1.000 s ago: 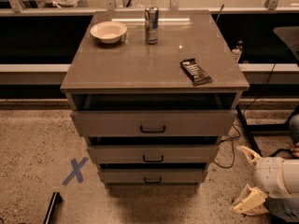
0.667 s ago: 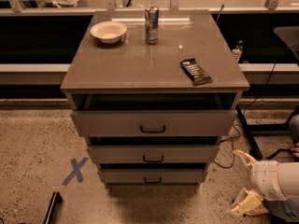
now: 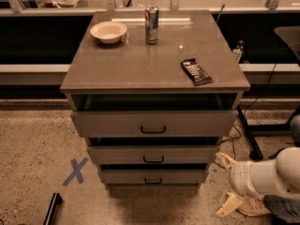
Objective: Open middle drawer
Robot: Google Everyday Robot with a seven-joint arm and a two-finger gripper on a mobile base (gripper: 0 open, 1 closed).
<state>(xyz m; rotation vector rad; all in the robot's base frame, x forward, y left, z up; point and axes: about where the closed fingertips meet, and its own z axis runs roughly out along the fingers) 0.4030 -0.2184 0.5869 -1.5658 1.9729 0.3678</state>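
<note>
Three drawers stack in the cabinet (image 3: 154,74). My target, the middle drawer (image 3: 192,153), looks barely pulled out, with its black bar handle (image 3: 153,160) centred on the front. My gripper (image 3: 228,183) hangs low just off the cabinet's right front corner, fingers spread and holding nothing. The handle lies well to its left at about the same height. Its bar runs sideways, so I'd judge the fingers must straddle it above and below.

White rounded arm segment (image 3: 267,177), cream two-finger end effector (image 3: 221,186) at lower right, fingers apart
</note>
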